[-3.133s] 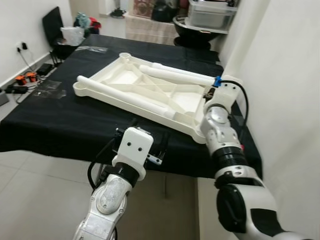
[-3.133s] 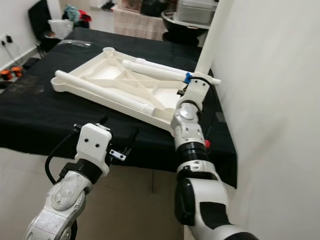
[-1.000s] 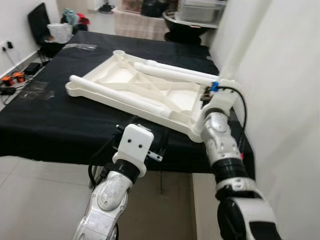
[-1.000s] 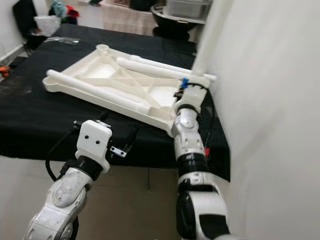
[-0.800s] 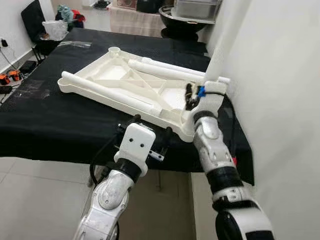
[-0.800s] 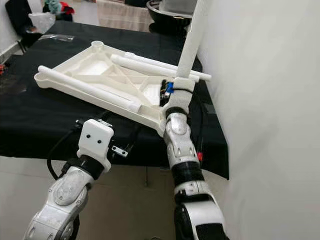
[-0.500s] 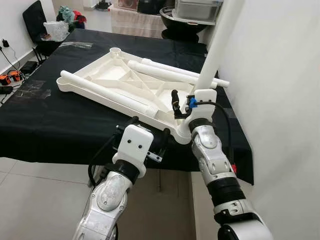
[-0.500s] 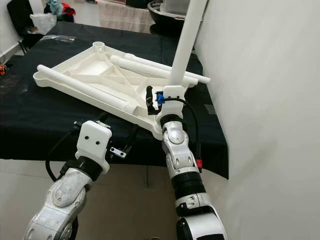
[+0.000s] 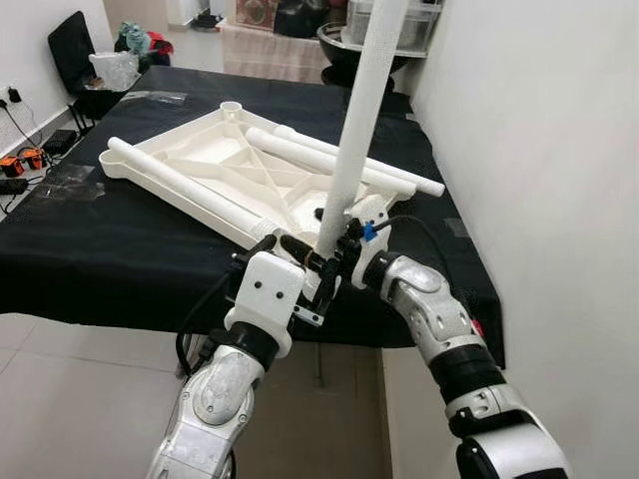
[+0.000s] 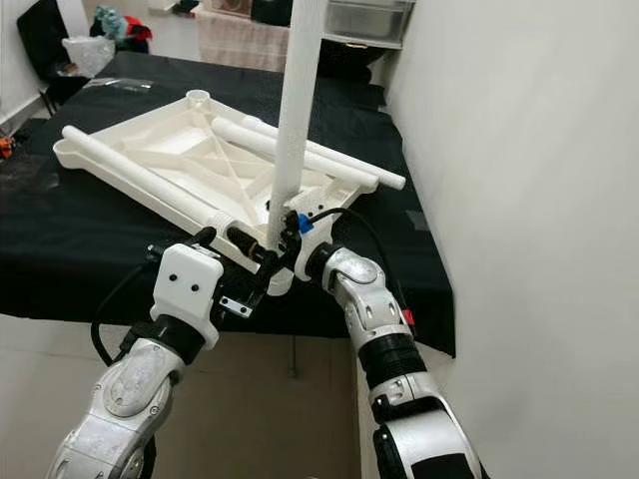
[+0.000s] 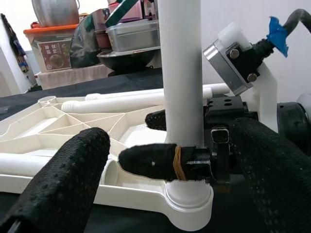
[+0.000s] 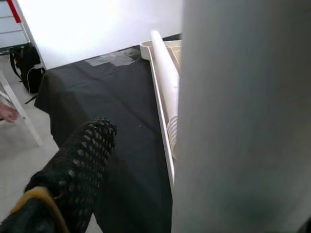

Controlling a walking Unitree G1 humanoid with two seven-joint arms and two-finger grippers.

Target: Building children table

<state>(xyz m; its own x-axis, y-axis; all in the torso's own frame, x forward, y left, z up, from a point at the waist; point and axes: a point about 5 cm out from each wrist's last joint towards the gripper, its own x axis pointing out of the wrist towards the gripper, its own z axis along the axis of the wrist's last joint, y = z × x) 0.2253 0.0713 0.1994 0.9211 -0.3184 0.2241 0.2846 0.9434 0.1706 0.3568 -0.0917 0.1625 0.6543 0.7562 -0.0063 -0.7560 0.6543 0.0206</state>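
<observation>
1. An upturned tabletop (image 9: 215,175) is laid at the frame's centre on a cloth-covered table (image 9: 90,249).
2. Loose legs (image 9: 339,165) are laid across it, toward upper right.
3. An upright leg (image 9: 354,130) is stood in its nearest corner socket (image 11: 188,206), lower centre.

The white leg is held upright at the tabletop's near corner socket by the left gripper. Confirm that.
Not so. The right gripper is open around the upright leg at the tabletop's near corner socket, as the left eye view shows; the left gripper is open just before it.
</observation>
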